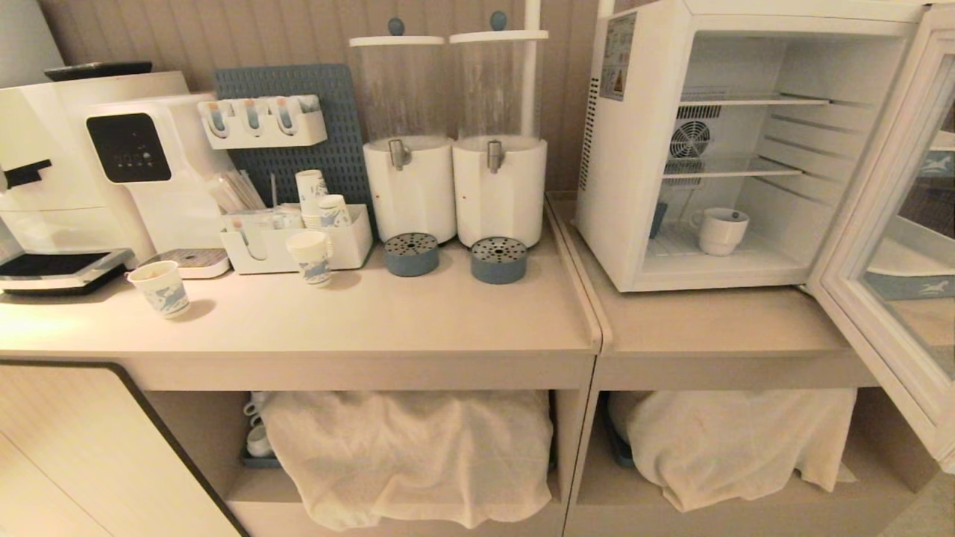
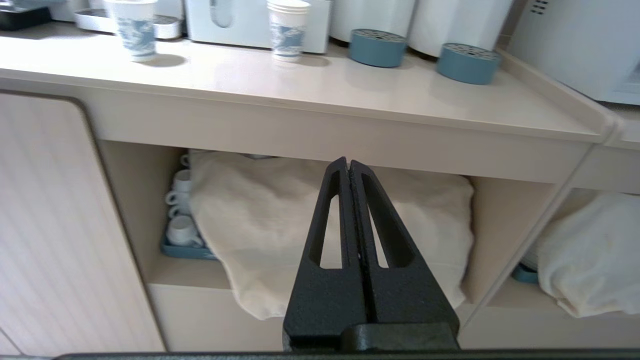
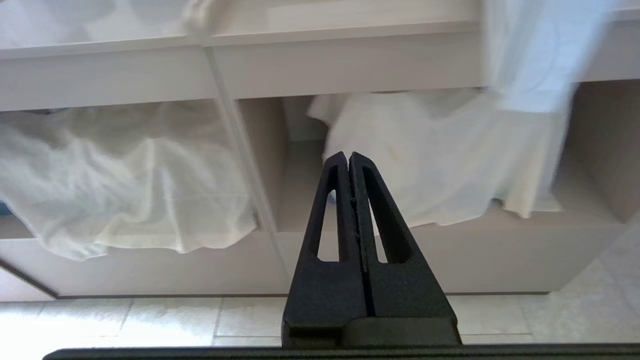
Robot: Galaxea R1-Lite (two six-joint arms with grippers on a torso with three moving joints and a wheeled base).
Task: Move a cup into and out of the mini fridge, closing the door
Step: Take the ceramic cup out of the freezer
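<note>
Head view: the mini fridge (image 1: 642, 186) stands on the counter (image 1: 448, 321) with the door (image 1: 888, 246) swung wide toward my right side, and the cup (image 1: 721, 230) sits upright on the fridge floor under the lowest wire shelf (image 1: 731, 168), handle turned to the fan side. I read this as the cup already placed inside, so that taking it out and shutting the door remain.

Neither arm shows in the head view. In the left wrist view my left gripper (image 2: 348, 165) hangs below the counter edge, fingers pressed together and holding nothing; past its tips lies a cloth (image 2: 280, 220) draped over the open lower shelf. My right gripper (image 3: 348, 159) is likewise fully closed and empty, low before the counter front, with a second cloth (image 3: 440, 150) ahead of it and the tiled floor beneath.

Both grippers are well below and well apart from the cup — a parked posture, I judge.

Room for moving: the fridge mouth is unobstructed, but the wire shelf just above the cup leaves little headroom, so a level entry seems wise. The open door's edge overhangs the counter front above the right gripper — a thing to clear when raising that arm. Two drink dispensers (image 1: 455, 149) flank the fridge's left wall.
</note>
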